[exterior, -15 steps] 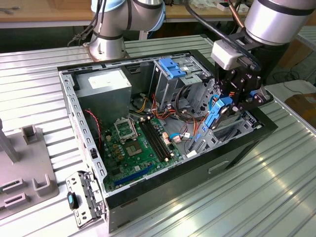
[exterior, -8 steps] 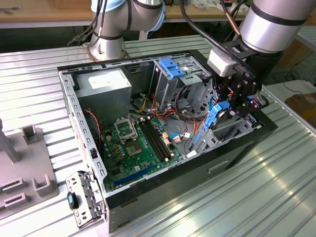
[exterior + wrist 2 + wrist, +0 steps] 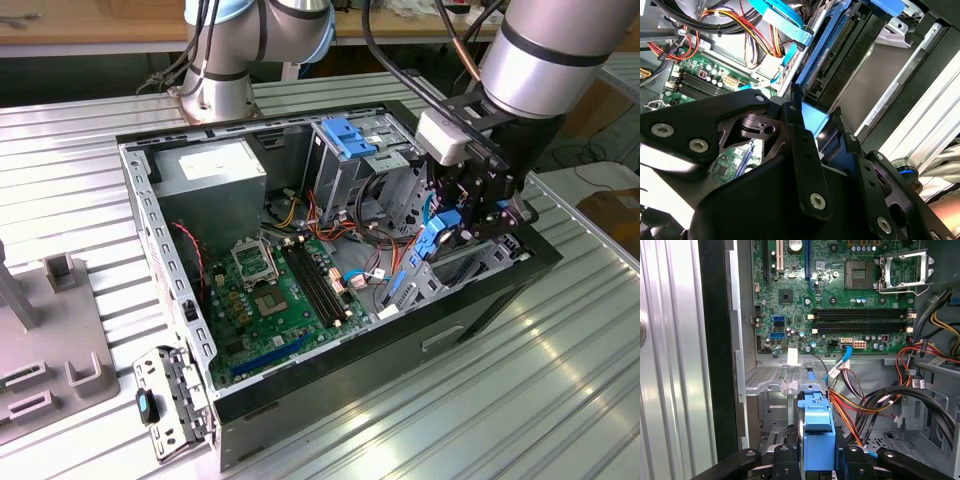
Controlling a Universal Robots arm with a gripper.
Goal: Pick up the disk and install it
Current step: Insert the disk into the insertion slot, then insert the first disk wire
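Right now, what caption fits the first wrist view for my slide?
The gripper holds the blue-railed disk over the open computer case.

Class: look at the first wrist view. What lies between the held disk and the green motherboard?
In the first wrist view, a grey metal drive cage and loose cables lie between the disk and the motherboard.

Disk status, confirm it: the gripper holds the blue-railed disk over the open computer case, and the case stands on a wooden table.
Wrong on one point: the table is ribbed metal, not wood, as the exterior view shows. The rest holds: the gripper grips the disk by its blue rail over the open computer case.
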